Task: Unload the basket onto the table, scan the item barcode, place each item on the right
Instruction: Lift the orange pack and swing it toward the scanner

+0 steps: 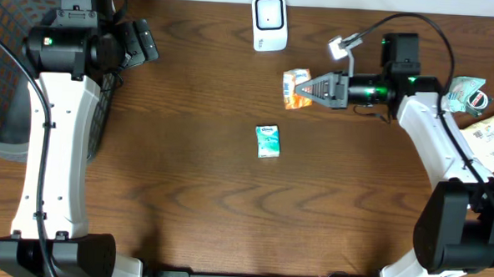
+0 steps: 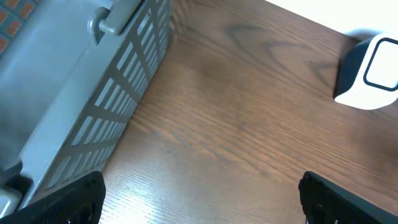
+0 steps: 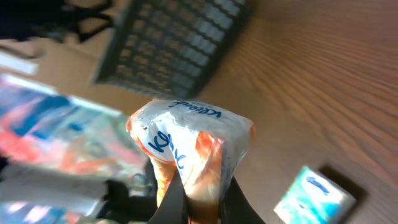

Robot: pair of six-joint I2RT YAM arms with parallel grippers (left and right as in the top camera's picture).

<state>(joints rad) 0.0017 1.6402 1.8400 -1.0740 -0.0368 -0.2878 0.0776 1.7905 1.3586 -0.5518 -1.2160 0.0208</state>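
While the right gripper (image 1: pixel 306 89) was pinched shut on one end of the orange-white tissue pack (image 1: pixel 295 89), the pack stuck out past its fingertips. The scanner (image 1: pixel 269 23) stood ahead of them, off to one side. The left gripper (image 1: pixel 144 40) was spread wide and empty, with the basket (image 2: pixel 93 99) beside one finger.

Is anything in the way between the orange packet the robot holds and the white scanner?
Nothing I can see. The right pincer grips the orange packet, and only bare table lies between it and the white scanner. The teal packet sits on the other side, out of the way.
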